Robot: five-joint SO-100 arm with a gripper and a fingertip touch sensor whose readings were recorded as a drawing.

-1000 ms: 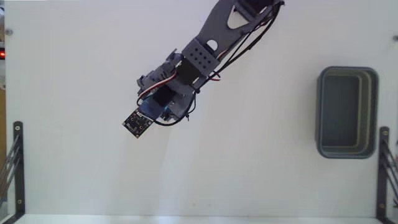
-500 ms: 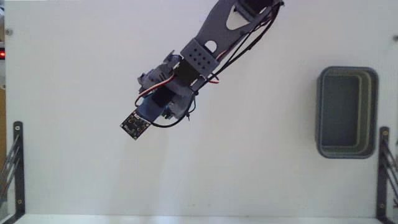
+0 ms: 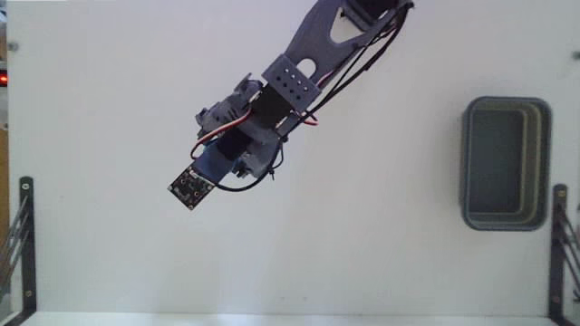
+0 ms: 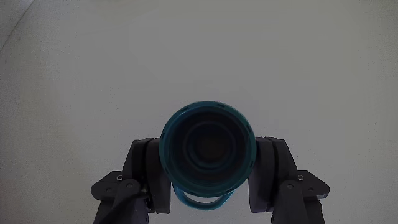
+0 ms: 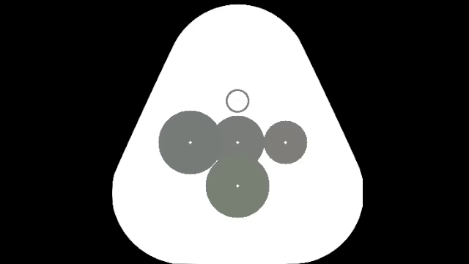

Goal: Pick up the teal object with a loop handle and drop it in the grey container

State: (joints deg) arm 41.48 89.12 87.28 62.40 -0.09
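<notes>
1. The plain white table [image 3: 109, 91] fills the fixed view, with thin black metal brackets [image 3: 20, 244] at its lower left and right edges.
2. The dark grey jointed arm [image 3: 313, 50] reaches down from the top edge toward the left-centre of the table, with its black cables looped alongside.
3. The grey container [image 3: 505, 163], a rounded-rectangular grey-green plastic tub with a thick lighter rim, sits at the right side in the fixed view, well apart from the arm. It appears to hold nothing.
4. The gripper [image 4: 208, 186], with its two dark fingers, is closed on the teal object with a loop handle, one finger on each side of it in the wrist view.
5. The teal object with a loop handle [image 4: 207, 147], a small round teal-blue cup with a dark hollow, faces the wrist camera, its thin loop at the bottom between the fingers. The fixed view shows only a sliver of teal under the wrist.
6. Risk, as I judge it: the round wall offers little contact, so a fast swing toward the tub could let the cup twist or slip out. An early release would land it on the table or rim.
</notes>
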